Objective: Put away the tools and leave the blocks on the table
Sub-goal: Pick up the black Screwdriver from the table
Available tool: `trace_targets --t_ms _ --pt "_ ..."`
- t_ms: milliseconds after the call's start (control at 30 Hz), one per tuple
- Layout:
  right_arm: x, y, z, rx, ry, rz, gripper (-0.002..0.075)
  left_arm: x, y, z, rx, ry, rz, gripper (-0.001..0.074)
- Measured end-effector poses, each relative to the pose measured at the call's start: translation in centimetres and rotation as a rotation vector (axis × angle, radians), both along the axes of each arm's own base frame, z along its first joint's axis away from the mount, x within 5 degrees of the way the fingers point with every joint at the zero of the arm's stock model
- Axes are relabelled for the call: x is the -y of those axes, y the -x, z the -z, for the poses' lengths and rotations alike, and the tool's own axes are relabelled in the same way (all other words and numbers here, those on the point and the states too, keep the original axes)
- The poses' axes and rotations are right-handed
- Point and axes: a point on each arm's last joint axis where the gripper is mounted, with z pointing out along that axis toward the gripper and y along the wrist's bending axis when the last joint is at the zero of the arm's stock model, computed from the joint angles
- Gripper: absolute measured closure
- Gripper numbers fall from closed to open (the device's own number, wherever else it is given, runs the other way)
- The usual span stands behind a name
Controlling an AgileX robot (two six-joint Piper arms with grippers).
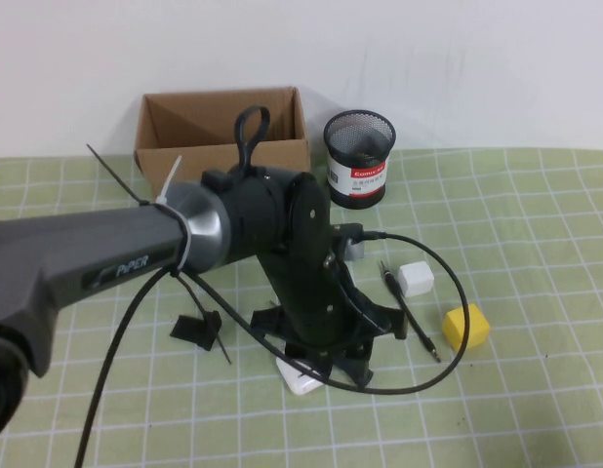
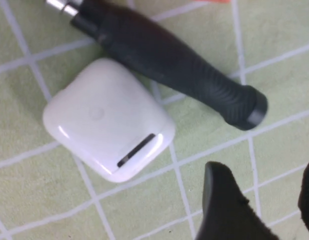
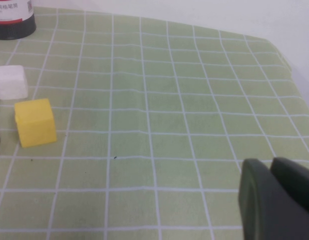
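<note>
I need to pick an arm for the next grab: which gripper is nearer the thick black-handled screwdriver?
Left. The left gripper hovers open just above the thick black-handled screwdriver, beside the white earbud case. The right gripper is shut, parked off towards the table's right edge.

Thick black-handled screwdriver (image 2: pixel 179 67) flat on mat, touching earbud case (image 2: pixel 107 117).

The tabletop (image 1: pixel 536 409), pale green with a white grid, carries a cardboard box (image 1: pixel 223 132) and mesh cup (image 1: pixel 358 156) at upper centre, a white cube (image 1: pixel 416 279), yellow cube (image 1: pixel 465 327) and thin screwdriver (image 1: pixel 411 312) right of centre, a white case (image 2: pixel 109 117) touching a thick screwdriver (image 2: pixel 169 62).
</note>
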Motion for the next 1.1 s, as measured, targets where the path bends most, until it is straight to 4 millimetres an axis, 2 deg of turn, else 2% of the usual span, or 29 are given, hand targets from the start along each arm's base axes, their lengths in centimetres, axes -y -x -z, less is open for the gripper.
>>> trace_targets --t_ms 167,433,767,1100 --pt "0.0 0.0 0.0 0.0 0.0 0.0 0.0733 0.4 -0.5 0.4 0.018 0.028 -0.081 0.0447" --pt "0.0 0.0 0.0 0.0 0.0 0.0 0.0734 0.9 -1.2 2.1 0.001 0.02 -0.155 0.0447" --pt "0.0 0.0 0.0 0.0 0.0 0.0 0.0733 -0.1 -2.3 2.8 0.034 -0.03 -0.212 0.0447" --pt "0.0 0.0 0.0 0.0 0.0 0.0 0.0734 -0.3 -2.6 3.1 0.03 -0.047 -0.223 0.0447"
